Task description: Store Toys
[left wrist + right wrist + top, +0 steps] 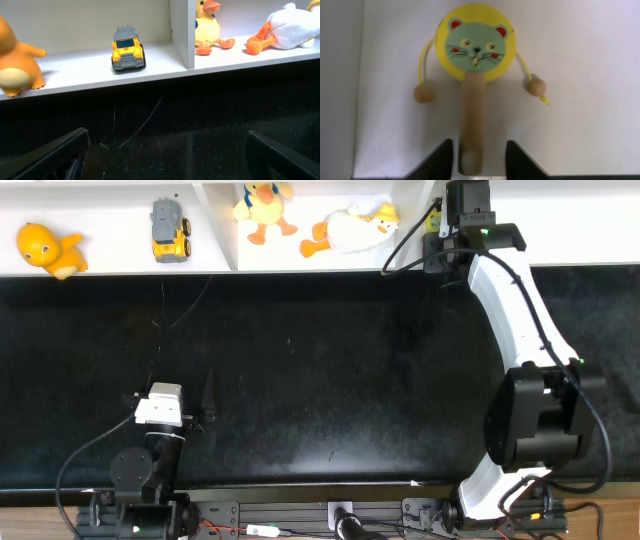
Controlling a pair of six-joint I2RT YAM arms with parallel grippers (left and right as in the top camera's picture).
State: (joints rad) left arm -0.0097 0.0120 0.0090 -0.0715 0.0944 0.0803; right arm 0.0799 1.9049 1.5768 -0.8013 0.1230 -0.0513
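Note:
A rattle drum [475, 47] with a yellow rim, a green cat face, a wooden handle and two wooden beads lies flat on the white shelf [585, 75]. My right gripper [480, 160] is open, and its fingers stand on either side of the handle's end with a gap to each. In the top view the right arm [510, 290] reaches to the shelf's right compartment. My left gripper [167, 155] is open and holds nothing. It sits low over the black table [330, 380], near the left front and facing the shelf.
The shelf also holds an orange figure [45, 248], a yellow toy truck [170, 232], a yellow duck plush [265, 208] and a white duck plush [350, 228]. A white divider [181, 30] stands between the truck and the ducks.

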